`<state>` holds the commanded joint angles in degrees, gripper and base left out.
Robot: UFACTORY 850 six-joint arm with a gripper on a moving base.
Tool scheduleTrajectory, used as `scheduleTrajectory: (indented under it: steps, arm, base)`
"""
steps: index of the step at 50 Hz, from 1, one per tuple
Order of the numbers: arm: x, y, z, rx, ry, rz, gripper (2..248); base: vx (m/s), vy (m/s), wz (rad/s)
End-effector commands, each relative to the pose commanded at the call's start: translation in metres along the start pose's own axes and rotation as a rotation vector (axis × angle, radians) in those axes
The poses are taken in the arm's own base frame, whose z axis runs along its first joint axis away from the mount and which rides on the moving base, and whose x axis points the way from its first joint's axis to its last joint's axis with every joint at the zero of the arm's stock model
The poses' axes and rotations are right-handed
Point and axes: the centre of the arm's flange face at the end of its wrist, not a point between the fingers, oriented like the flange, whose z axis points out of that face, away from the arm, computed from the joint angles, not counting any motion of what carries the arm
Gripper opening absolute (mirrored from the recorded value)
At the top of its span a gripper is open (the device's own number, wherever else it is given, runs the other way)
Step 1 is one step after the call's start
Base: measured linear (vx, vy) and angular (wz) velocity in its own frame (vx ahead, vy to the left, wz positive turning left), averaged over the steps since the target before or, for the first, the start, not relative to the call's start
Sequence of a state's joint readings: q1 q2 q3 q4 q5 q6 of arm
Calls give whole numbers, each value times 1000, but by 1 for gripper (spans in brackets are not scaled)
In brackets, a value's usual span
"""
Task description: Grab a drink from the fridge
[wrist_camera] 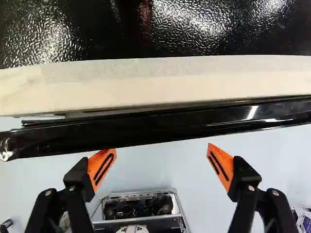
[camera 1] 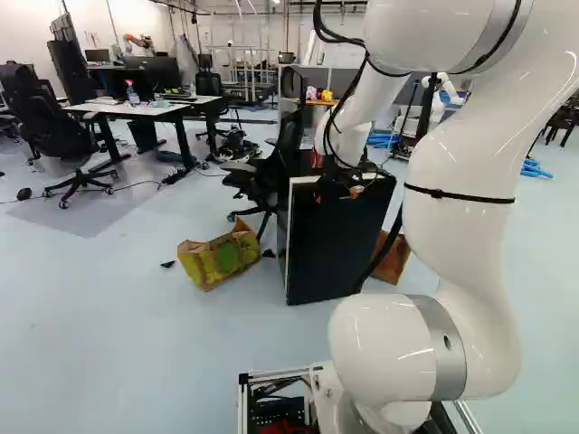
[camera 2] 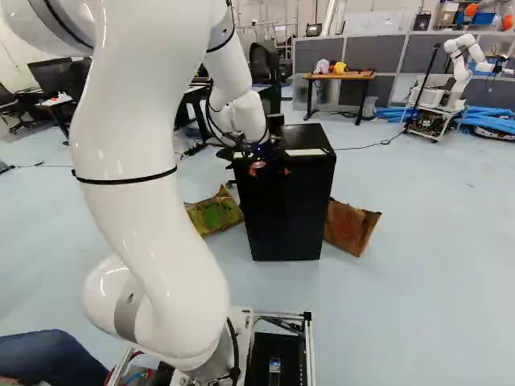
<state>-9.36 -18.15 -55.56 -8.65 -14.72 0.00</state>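
The fridge is seen upright on the floor, ahead of the arm. In the wrist view, its textured dark top is bordered by a pale band, and beyond that a glossy black strip is set at a slight slant. The gripper is held at the upper front of the fridge, with its two fingers spread wide apart and nothing grasped. The orange pads are pointed toward the black strip; whether it is touched cannot be told. In the left base view, a yellow-green bag is placed left of the fridge, near a black office chair; a brown carton is placed on the other side. Farther back, an orange-topped table and another robot are seen.
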Motion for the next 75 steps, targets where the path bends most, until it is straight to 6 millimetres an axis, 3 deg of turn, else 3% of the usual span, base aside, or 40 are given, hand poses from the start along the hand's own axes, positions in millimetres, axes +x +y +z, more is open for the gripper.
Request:
scheduleTrajectory:
  steps: [33,53,75]
  arm:
    - [2,0,0,0,27,0,247]
    - [-23,0,-11,0,12,5,247]
    - [-18,0,-11,0,67,5,247]
  base:
    - [0,0,0]
    - [0,0,0]
    - [0,0,0]
